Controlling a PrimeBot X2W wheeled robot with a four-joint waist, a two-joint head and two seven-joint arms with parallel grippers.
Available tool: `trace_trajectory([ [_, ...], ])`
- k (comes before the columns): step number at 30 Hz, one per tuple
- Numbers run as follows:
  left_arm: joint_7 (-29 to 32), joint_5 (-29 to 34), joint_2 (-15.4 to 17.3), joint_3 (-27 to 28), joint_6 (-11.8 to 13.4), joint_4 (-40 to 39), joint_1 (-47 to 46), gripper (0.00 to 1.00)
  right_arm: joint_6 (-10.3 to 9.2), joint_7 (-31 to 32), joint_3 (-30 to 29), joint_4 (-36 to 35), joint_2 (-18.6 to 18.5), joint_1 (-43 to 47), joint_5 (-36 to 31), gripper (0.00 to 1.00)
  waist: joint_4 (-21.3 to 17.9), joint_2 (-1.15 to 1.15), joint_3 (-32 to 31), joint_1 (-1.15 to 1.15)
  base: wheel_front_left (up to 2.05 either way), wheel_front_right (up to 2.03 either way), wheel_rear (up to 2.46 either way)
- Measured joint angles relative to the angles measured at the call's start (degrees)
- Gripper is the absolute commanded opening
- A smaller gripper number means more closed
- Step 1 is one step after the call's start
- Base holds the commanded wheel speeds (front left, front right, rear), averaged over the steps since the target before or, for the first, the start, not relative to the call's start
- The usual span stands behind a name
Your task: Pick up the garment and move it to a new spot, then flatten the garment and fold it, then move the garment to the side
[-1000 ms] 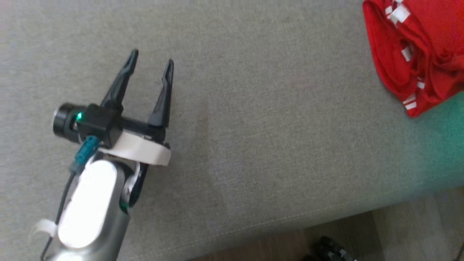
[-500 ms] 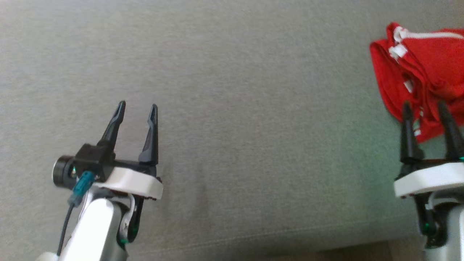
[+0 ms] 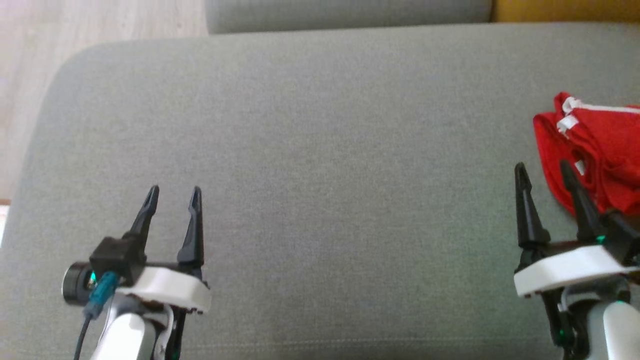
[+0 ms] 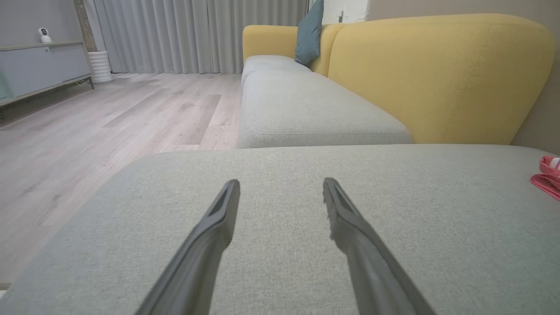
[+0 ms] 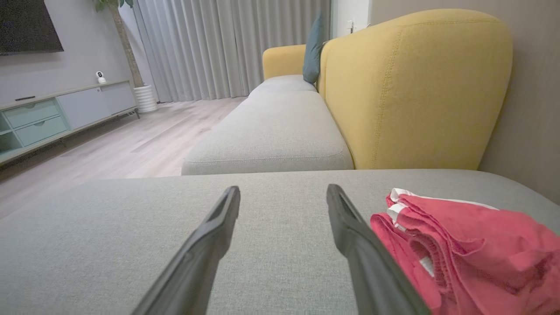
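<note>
A red garment (image 3: 597, 155) with white trim lies folded in layers at the right edge of the grey cushion (image 3: 325, 150). In the right wrist view the garment (image 5: 472, 245) sits just right of my fingers. My right gripper (image 3: 542, 170) hovers open at the lower right, its right finger close beside the cloth, nothing held. My left gripper (image 3: 173, 191) stands open at the lower left over bare cushion, far from the garment. The left wrist view catches a corner of the garment (image 4: 549, 175) at its right edge, with the left gripper (image 4: 280, 186) open.
The grey cushion's left edge drops to a wooden floor (image 3: 50, 30). A second grey seat (image 5: 271, 131) and a yellow backrest (image 5: 411, 87) lie beyond the cushion. A low cabinet (image 5: 57, 113) stands along the far wall.
The head camera has tilted up, so the cushion's far edge and floor now show. The right gripper has come into view and sits nearer the garment's left side.
</note>
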Motion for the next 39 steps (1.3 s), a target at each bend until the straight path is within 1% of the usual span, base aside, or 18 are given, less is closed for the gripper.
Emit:
trace_trajectory([
  [4, 0.69, -0.34, 1.02, -0.02, 0.24, -0.4, 2.47, 1.0, 0.0, 0.24, -0.08, 0.07, 0.04, 2.65, 0.12, 1.0, 0.05, 0.0, -2.91, 0.0, 0.0, 0.0, 0.0],
  [14, 1.78, -0.4, 1.44, -0.27, 1.0, -0.48, 5.13, 1.0, 0.0, 1.15, -0.21, 0.18, 0.14, 6.04, 1.04, 1.0, 0.08, 0.0, -6.62, 0.0, 0.0, 0.0, 0.0],
  [39, 2.48, -0.91, 2.33, -1.08, 1.74, -0.49, 5.85, 1.0, 0.0, 1.51, -0.33, 0.93, 0.15, 6.02, 1.75, 1.0, 0.92, 0.0, -6.83, 0.0, 0.0, 0.0, 0.0],
])
